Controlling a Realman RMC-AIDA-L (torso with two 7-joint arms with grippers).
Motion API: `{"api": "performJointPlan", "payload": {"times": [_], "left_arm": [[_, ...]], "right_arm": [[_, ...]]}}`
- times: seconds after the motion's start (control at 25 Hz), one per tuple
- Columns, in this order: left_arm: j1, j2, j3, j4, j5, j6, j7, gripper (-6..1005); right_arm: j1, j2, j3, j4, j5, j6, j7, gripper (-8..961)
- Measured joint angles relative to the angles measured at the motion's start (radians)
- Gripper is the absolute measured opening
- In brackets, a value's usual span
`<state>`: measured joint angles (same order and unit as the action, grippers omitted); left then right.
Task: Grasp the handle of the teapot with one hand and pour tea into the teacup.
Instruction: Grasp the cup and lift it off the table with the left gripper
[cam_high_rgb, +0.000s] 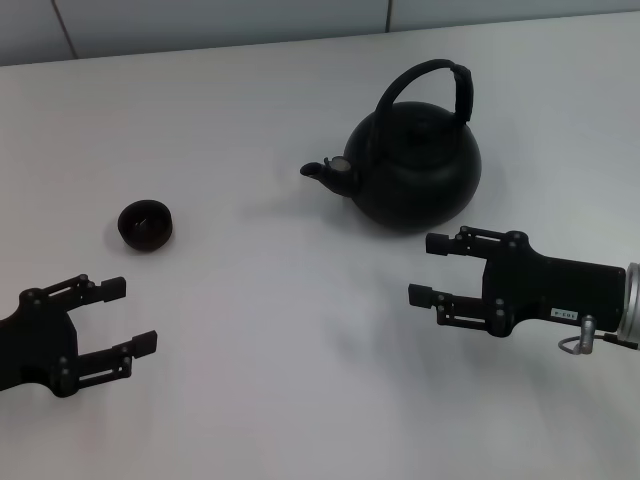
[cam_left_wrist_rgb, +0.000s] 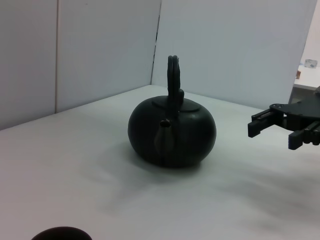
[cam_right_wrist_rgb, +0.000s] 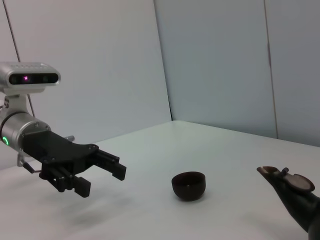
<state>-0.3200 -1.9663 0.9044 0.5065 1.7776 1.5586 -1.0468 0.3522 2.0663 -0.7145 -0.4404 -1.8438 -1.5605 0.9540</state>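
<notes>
While the right gripper (cam_high_rgb: 420, 268) hovers with jaws apart just short of the teapot (cam_high_rgb: 415, 170), we should rise and close on the handle (cam_high_rgb: 460, 92) sleeve squarely; the teacup (cam_high_rgb: 146, 224) sits beyond the open-jawed left gripper (cam_high_rgb: 128, 315).

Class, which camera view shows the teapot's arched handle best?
The head view: the handle shows side-on as a full arch over the teapot, thick sleeve included. The left wrist view shows it edge-on, a narrow upright strip. The right wrist view catches only the spout at the frame's edge, no handle.
</notes>
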Motion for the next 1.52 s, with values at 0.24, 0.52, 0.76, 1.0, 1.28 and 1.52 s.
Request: {"api": "performJointPlan", "payload": {"times": [0.24, 0.52, 0.76, 1.0, 1.28, 1.52], "left_arm": [[-0.001, 0.0, 0.001, 0.007, 0.0, 0.001, -0.002, 781], [-0.001, -0.001, 0.003, 0.007, 0.0, 0.002, -0.003, 777], [-0.004, -0.002, 0.005, 0.011, 0.0, 0.003, -0.016, 773], [-0.004, -0.002, 0.001, 0.011, 0.0, 0.003, -0.016, 769], [0.006, -0.03, -0.134, 0.002, -0.012, -0.051, 0.017, 765], [0.024, -0.083, -0.335, 0.0, -0.012, -0.101, 0.147, 761]], "right_arm": [[0.001, 0.0, 0.002, 0.0, 0.0, -0.001, 0.0, 701], [0.001, 0.0, 0.002, 0.0, 0.0, -0.001, 0.0, 700], [0.001, 0.0, 0.003, 0.0, 0.0, -0.001, 0.0, 701], [0.001, 0.0, 0.004, -0.003, 0.0, -0.001, 0.0, 701], [0.001, 0.0, 0.008, -0.003, 0.0, -0.003, 0.0, 700], [0.0, -0.002, 0.008, -0.006, 0.005, -0.008, 0.0, 700]]}}
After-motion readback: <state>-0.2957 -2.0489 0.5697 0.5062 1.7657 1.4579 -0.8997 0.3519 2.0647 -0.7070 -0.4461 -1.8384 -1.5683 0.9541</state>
